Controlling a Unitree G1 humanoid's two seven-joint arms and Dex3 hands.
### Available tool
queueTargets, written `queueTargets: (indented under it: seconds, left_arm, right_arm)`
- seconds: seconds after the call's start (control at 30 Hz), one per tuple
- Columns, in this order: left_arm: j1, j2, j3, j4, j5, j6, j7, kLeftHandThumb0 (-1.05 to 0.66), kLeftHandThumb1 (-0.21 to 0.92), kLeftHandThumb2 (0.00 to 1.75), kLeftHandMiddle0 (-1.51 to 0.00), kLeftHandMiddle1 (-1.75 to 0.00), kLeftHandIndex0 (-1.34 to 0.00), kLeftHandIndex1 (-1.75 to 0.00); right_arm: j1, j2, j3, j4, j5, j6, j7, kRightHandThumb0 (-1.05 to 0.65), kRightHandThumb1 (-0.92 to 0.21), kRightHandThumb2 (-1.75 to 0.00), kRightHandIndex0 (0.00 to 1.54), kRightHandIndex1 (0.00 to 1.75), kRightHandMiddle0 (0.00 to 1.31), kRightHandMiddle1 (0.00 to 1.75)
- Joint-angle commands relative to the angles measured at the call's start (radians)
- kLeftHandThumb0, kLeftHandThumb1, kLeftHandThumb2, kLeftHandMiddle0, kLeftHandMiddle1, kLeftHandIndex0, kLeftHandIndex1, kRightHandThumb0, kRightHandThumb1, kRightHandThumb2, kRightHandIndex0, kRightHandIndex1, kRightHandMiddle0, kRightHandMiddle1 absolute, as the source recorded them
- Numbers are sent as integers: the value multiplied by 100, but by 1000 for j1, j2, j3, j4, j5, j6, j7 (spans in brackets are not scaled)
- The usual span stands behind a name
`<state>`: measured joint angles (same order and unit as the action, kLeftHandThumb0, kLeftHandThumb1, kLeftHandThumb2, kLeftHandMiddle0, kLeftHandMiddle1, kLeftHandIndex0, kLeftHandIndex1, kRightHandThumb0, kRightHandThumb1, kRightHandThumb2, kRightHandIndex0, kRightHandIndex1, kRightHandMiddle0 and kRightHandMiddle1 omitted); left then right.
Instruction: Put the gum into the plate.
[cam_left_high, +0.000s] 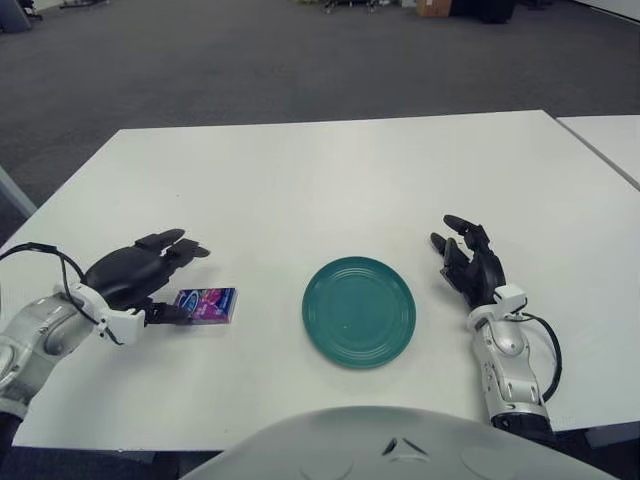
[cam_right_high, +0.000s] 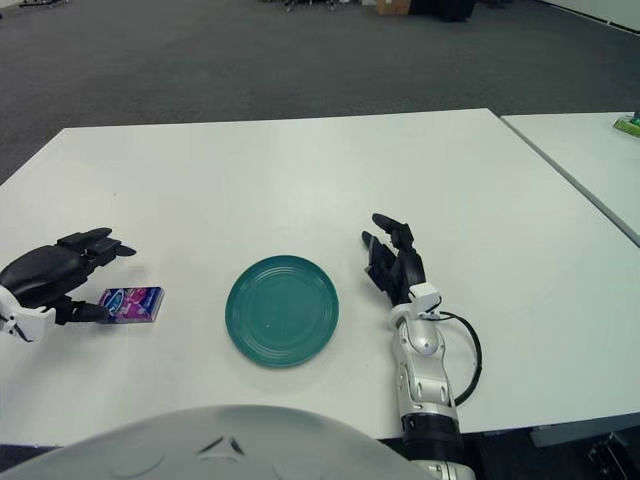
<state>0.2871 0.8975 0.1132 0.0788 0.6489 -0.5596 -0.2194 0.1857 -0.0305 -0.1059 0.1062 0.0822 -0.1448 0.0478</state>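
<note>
The pack of gum lies flat on the white worktop, well to the left of the teal plate, which holds nothing yet. The left hand is right at the pack: its upper fingers arch above and behind it, spread and not touching, while the lower finger reaches along the worktop to the pack's left end and seems just to meet it. So the hand is cupped around the gum but has not closed on it (no pinch shows in either view).

The right hand shows just to the right of the plate, fingers loosely spread and holding nothing.

The risk lies in the closing. The pack is thin and lies flat, so fingers coming down from above may press it against the worktop or slide over its glossy top instead of getting under an edge. The lower finger, pushing from the left, could also shove the pack toward the plate instead of trapping it. A weak pinch on one end could let it swing and drop short of the rim.
</note>
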Motion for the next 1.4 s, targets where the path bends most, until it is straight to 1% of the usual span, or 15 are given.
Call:
queueTargets:
  seconds: [0.0,0.1,0.3,0.57,0.73,0.93,1.1,1.2,1.23,1.27,1.3,1.33,1.37]
  left_arm:
    - [-19,6,-12,13,-19,-10,10,-105,92,44,-13,-1,0,-86]
    - [-17,10,-17,12,-39,-2,-11,-105,92,46,-14,-1,0,-91]
    - [-32,5,-39,25,-34,20,-16,-105,92,50,-15,-1,0,-95]
    - [-67,0,-76,74,-28,17,5,-105,92,53,-17,-1,0,-94]
    - [-84,-1,-103,108,-32,-2,16,-105,92,54,-20,-2,-1,-97]
    - [-94,0,-126,130,-56,-19,0,-105,92,55,-25,-4,-3,-99]
    - [-106,-4,-161,146,-55,-3,-26,-105,92,55,-27,-4,-5,-100]
    - [-112,2,-173,151,-60,4,-42,-105,92,52,-35,-8,-7,-104]
    - [-115,5,-181,153,-51,8,-50,-105,92,51,-37,-13,-8,-109]
    - [-117,8,-188,155,-44,12,-56,-102,92,44,-30,-50,-9,-120]
    - [-121,14,-198,157,-31,22,-69,-101,92,39,-23,-79,-9,-127]
    - [-124,18,-205,157,-23,30,-78,-97,91,37,-20,-92,-9,-130]
    - [-127,25,-213,156,-9,36,-84,-92,88,33,-17,-110,-8,-134]
  right_arm:
    - [73,6,-6,72,8,92,-4,-68,-92,-78,57,0,12,89]
    - [73,5,-7,73,11,93,-3,-68,-92,-77,58,1,12,89]
    - [71,1,-10,73,15,96,0,-69,-92,-76,59,1,12,89]
    - [68,-2,-15,76,22,97,7,-68,-92,-75,59,1,12,89]
    - [65,-3,-18,76,26,104,9,-68,-92,-75,59,1,12,89]
    - [64,-5,-20,77,28,108,10,-69,-92,-75,59,1,12,90]
    - [62,-4,-25,79,29,106,7,-67,-92,-74,62,3,13,89]
    - [62,-3,-26,79,29,105,7,-67,-92,-74,62,3,13,89]
    - [62,-3,-26,79,28,105,7,-67,-92,-74,63,3,13,89]
    - [62,-2,-26,78,28,105,7,-67,-92,-74,62,3,13,89]
    - [62,-2,-27,78,28,105,6,-67,-92,-74,62,2,14,90]
    - [62,-2,-27,78,28,105,6,-67,-92,-74,62,2,14,90]
    - [61,-2,-27,77,28,106,7,-67,-92,-74,62,2,14,90]
